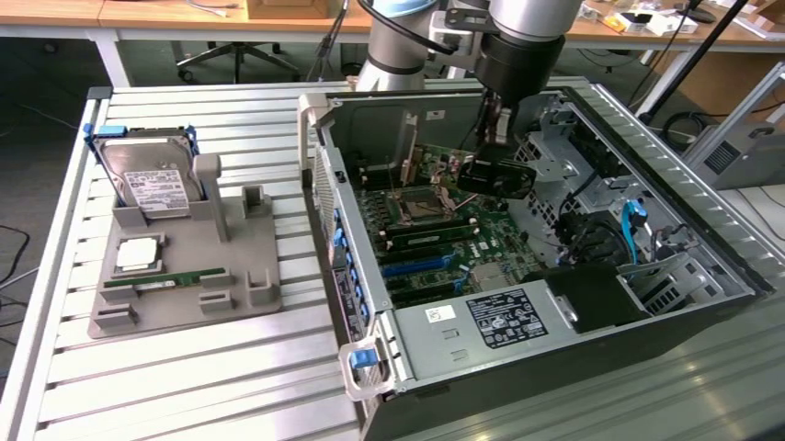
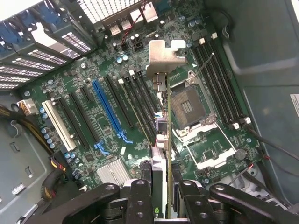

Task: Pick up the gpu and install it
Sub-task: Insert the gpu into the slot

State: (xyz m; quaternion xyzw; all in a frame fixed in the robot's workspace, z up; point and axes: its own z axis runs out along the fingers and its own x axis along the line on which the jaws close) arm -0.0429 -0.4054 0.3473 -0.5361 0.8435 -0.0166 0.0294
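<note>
Pinched edge-on between the two fingers of the gripper (image 2: 163,203): the gpu (image 2: 161,135), down inside the open computer case (image 1: 687,303), its silvery bracket (image 2: 164,56) at the end far from the wrist. Hangs over the motherboard (image 2: 88,88), between the blue slot (image 2: 110,109) and the CPU socket (image 2: 189,107). Cannot tell whether touching a slot or just above it.

Open room straight up through the uncovered side of the case. Walled in otherwise: upright metal wall (image 1: 368,119) toward the exterior view's left, drive cage (image 1: 576,138) and black cables (image 1: 576,234) toward its right, power supply (image 1: 497,317) at the near end. Close quarters along the card: black slots just beside one face, socket lever and frame just beside the other. Finned heat sink (image 2: 114,170) low on the board, near the fingers.

Well apart, on the slatted table (image 1: 184,395) at the exterior view's left: a grey holder tray (image 1: 252,294) outside the case.

Counted: one gpu, one blue slot, one white slot (image 2: 58,126), one CPU socket, one heat sink. On the tray: one hard drive (image 1: 147,179) upright in a blue frame, one square chip (image 1: 135,254) lying flat, one green RAM stick (image 1: 165,276) beside it.
</note>
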